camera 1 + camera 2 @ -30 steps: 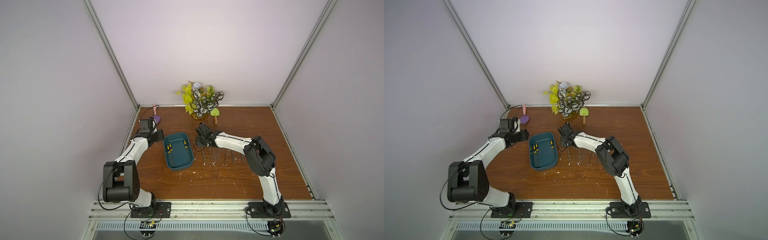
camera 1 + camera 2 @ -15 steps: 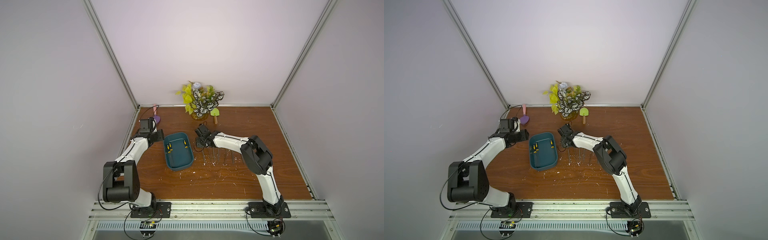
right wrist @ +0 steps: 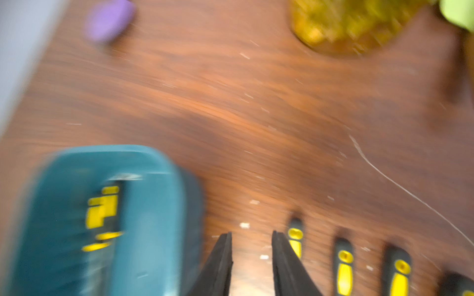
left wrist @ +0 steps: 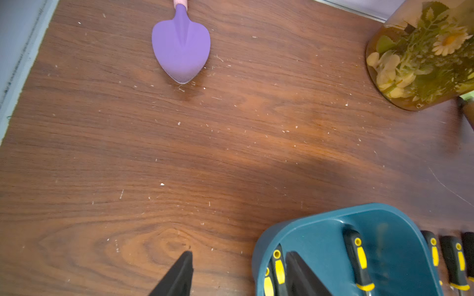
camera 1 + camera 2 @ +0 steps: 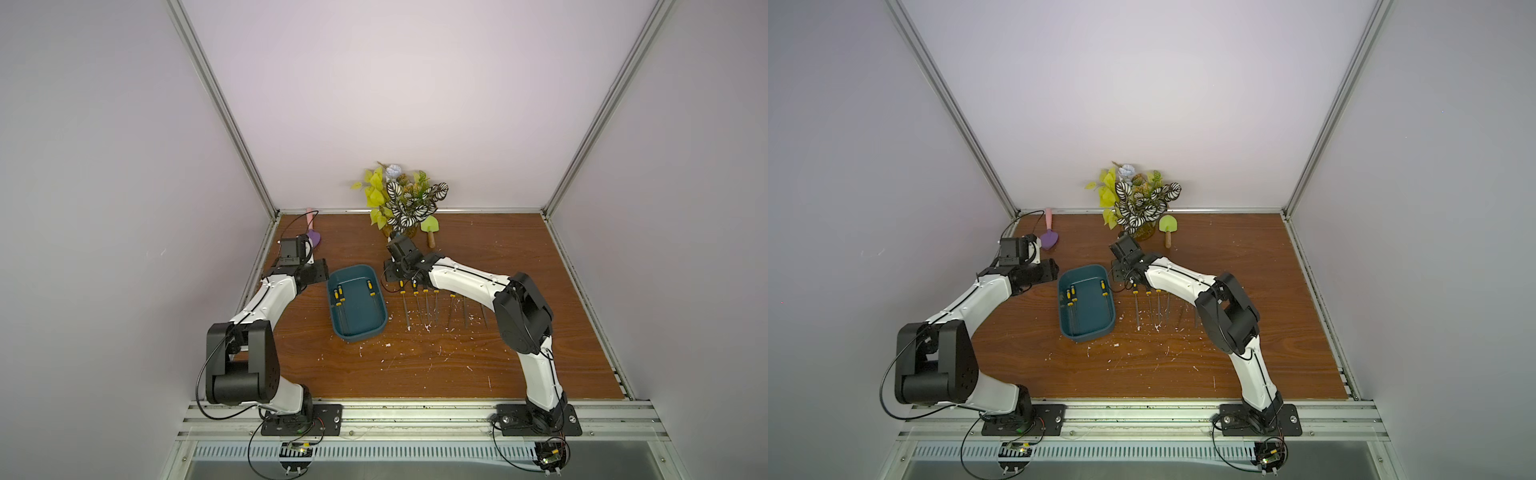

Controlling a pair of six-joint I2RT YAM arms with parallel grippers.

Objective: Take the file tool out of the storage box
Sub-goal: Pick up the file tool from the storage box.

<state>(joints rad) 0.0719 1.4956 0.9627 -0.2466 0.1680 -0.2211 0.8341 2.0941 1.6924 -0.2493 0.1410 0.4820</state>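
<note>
Just beside storage box [image 3: 154,217], right tool [image 3: 251,233] parted

Stereo pair overhead, wrist views near storage box [image 4: 307,223]

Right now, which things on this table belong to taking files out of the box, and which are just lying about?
Part of the job:
storage box
files inside it
row of files beside it

Just lying about:
potted plant
purple trowel
green trowel
white scraps
</note>
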